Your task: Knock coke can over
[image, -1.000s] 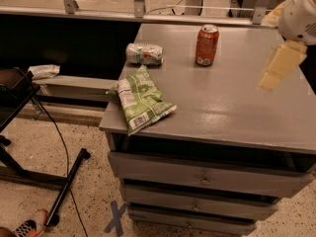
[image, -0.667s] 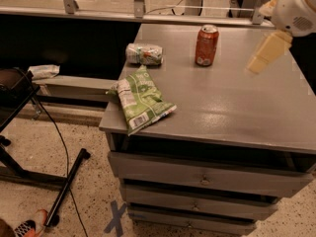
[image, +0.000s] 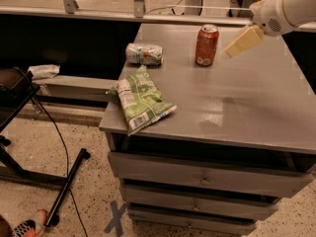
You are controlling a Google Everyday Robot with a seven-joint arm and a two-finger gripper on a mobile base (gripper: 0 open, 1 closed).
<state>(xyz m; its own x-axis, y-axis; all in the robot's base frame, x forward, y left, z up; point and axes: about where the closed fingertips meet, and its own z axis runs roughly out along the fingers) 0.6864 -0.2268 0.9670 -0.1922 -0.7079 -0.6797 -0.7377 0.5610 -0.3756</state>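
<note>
The coke can (image: pixel 206 45), red-orange with a silver top rim, stands upright at the back middle of the grey table (image: pixel 232 107). My gripper (image: pixel 234 49) comes in from the upper right on a white arm. Its cream-coloured tip hangs just right of the can, at about the can's height, with a small gap between them.
A pale white-green can (image: pixel 144 54) lies on its side at the table's back left. A green-and-white chip bag (image: pixel 140 100) lies at the front left edge. The table has drawers below. A black stand and cable are on the floor at left.
My gripper has moved left and toward the back of the table, closing in on the coke can's right side. The can, bag and pale can have not moved.
</note>
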